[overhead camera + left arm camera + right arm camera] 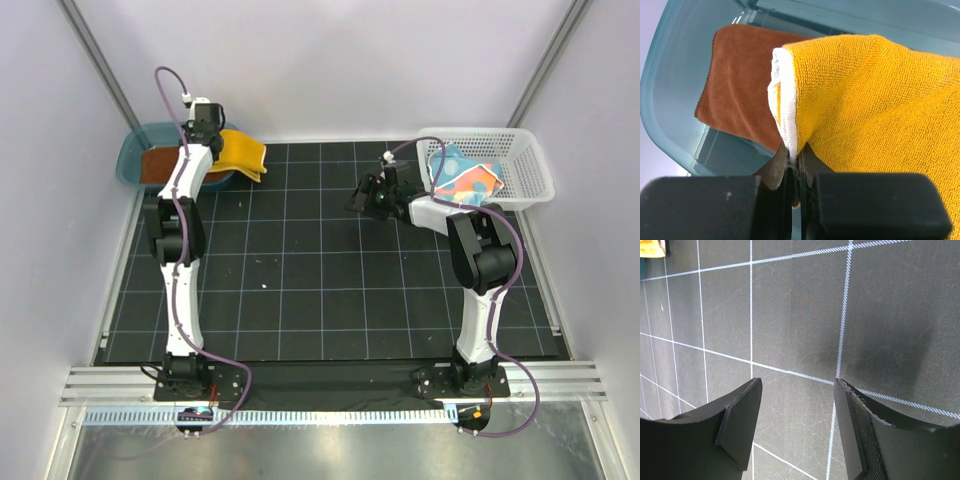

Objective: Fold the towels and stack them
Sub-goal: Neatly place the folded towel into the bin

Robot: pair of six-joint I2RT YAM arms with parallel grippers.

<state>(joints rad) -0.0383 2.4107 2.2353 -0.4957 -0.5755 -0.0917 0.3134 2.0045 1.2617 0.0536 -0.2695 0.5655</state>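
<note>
Black worktop [320, 260]: your left hand [796, 166] pinches the yellow towel [875, 100] at ten o'clock; lay it in the tub [665, 90]. Right hand [797, 385] wide.

black grid mat [320, 270] | teal tub [127, 152] at far-left corner | white lattice basket [522, 190] at far-right corner

No legible text, labels, brand marks, numbers or signs are found in any of the three views.
</note>
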